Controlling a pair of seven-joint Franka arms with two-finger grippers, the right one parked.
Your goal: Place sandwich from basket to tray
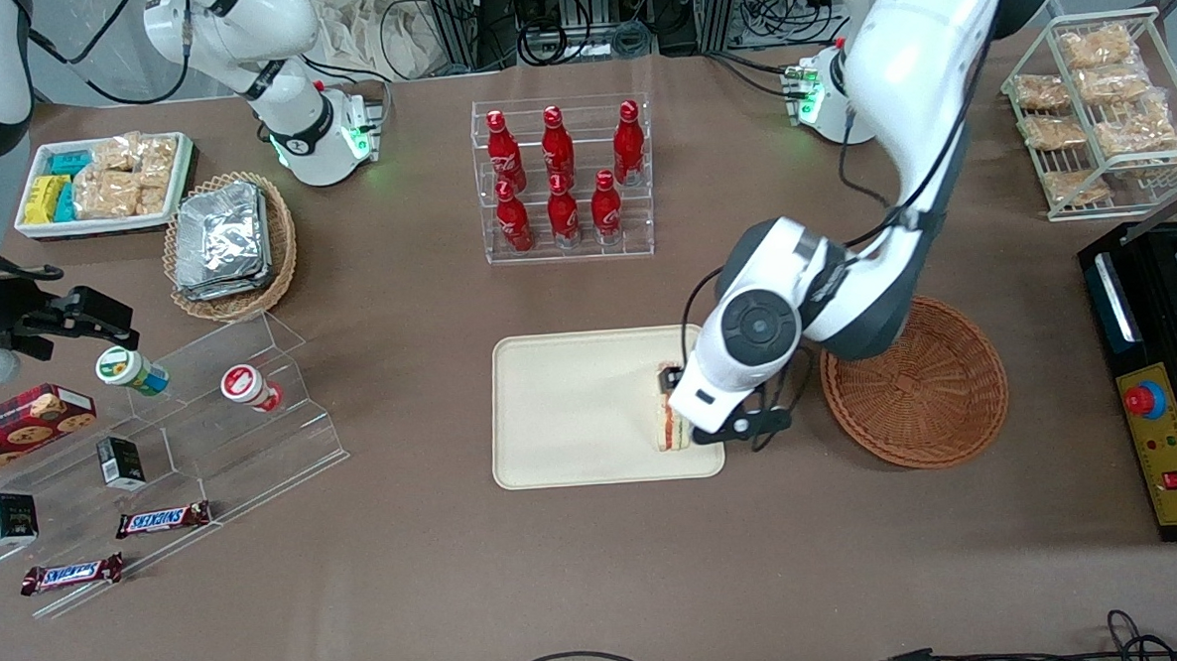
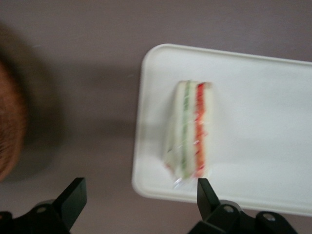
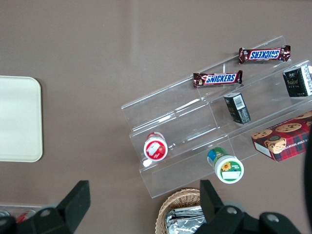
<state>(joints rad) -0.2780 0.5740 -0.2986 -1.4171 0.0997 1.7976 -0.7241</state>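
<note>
sandwich (image 2: 191, 130) is lying on the tray (image 1: 562, 411), near the tray edge closest to the basket (image 1: 924, 390), filling stripes showing. in the wrist cam i see it free of the fingers (image 2: 73, 197): both tips are spread wide, one over the bare counter (image 1: 599, 568) and one at the tray rim, nothing between them. so my pincer (image 2: 139, 195) is fully open and holding nothing, hovering well above the sandwich end of the tray. from the front the wrist housing covers part of the sandwich, the left side and the striped lower end poke out from under it. basket looks empty as far as i can see, though the arm covers part of its rim. my read: transfer is basically done, sandwich is out of the basket and resting flat inside the tray rim, not hanging over the edge. what's left is just moving the arm away, since the fingertips are already well above the sandwich. if i wanted it tidier i could nudge it toward tray centre, but the task doesn't call for that. bottle rack (image 1: 562, 178) and the clear stepped shelf (image 1: 205, 417) are well apart from the work area, no interference there.
</note>
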